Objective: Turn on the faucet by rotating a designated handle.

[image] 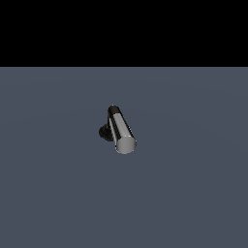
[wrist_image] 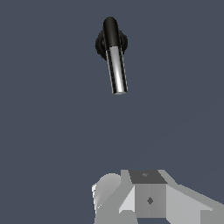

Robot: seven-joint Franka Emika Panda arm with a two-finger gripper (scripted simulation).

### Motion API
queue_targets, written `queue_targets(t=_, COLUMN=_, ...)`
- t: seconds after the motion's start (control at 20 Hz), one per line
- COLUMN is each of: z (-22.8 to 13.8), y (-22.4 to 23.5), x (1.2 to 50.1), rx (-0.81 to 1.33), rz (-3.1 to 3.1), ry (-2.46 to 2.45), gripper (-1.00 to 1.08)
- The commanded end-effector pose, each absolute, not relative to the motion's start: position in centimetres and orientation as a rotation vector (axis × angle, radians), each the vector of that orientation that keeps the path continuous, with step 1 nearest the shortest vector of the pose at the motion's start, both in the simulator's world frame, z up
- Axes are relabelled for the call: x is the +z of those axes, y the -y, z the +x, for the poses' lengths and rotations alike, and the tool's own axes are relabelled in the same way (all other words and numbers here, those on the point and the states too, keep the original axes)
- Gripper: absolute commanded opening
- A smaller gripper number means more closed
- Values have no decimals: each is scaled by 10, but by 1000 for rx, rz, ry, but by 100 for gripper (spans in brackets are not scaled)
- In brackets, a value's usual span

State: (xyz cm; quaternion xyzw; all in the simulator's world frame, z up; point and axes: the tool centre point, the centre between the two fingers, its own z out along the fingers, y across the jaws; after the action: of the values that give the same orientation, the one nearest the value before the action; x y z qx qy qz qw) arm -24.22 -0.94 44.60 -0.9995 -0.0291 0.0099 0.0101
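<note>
The faucet stands alone on the flat grey-blue floor. Its black round base (image: 103,131) and black post (image: 113,112) carry the handle (image: 123,133), a shiny silver-grey bar whose flat round end faces the exterior camera. In the wrist view the black base (wrist_image: 99,43) lies under the post, and the handle (wrist_image: 117,72) runs from it toward my gripper. My gripper (wrist_image: 148,183) shows only as grey blocks at the frame edge, far from the handle and touching nothing. Whether the jaws are open or shut does not show. The arm is out of the exterior view.
The grey-blue floor (image: 193,184) stretches around the faucet on all sides. A black background fills the upper part of the exterior view. No other object shows.
</note>
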Motion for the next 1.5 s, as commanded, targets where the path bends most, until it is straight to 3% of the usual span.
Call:
queue_targets(t=0.0, z=-238, y=7, x=432, rx=30, rz=-3120, ry=107, gripper=-100)
queue_targets(t=1.45, z=-173, y=-27, x=211, rx=10, rz=-3115, ry=356, gripper=-100)
